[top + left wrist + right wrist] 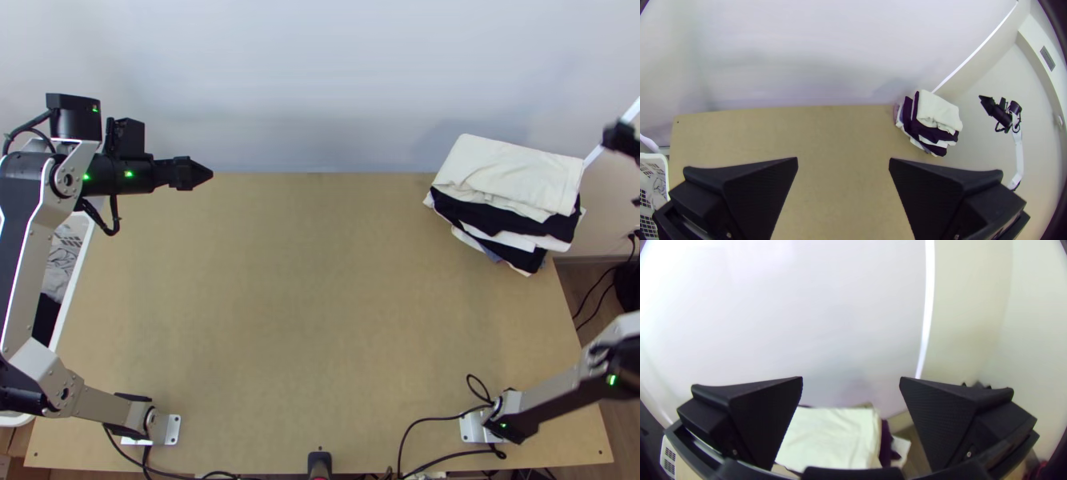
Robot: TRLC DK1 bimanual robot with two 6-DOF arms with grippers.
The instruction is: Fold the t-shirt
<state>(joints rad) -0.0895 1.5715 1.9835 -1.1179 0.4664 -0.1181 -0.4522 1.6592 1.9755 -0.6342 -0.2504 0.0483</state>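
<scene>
Nearest the camera: left arm point(56, 208) and right arm point(568, 388), links raised above the table's two sides. Can't tell which cloth is the t-shirt. Likeliest spot is the pile point(496, 216) at the table's far right corner. On top of it: white garment point(512, 172), folded, fairly flat, a bit rumpled along the edge facing the near side. Dark and pale layers alternate under it, edges uneven, some sticking out past the ones above.

Right gripper point(620, 138) is up past the table's right side, apart from the pile. Right wrist view has its fingers point(951, 422) wide apart, empty, the pile farther off between and below them.

Left gripper point(205, 174) is up by the far left corner, well apart from the pile. Left wrist view: fingers point(753, 191) wide apart too, holding no cloth.

Table point(312, 296) is light wood, pale wall point(304, 80) behind it. White basket point(658, 158) with slotted sides beside the table's left edge, greyish cloth point(60, 264) and dark cloth point(46, 316) inside. Black cables point(432, 418) loop along the near edge; small black device point(320, 464) at its middle.
</scene>
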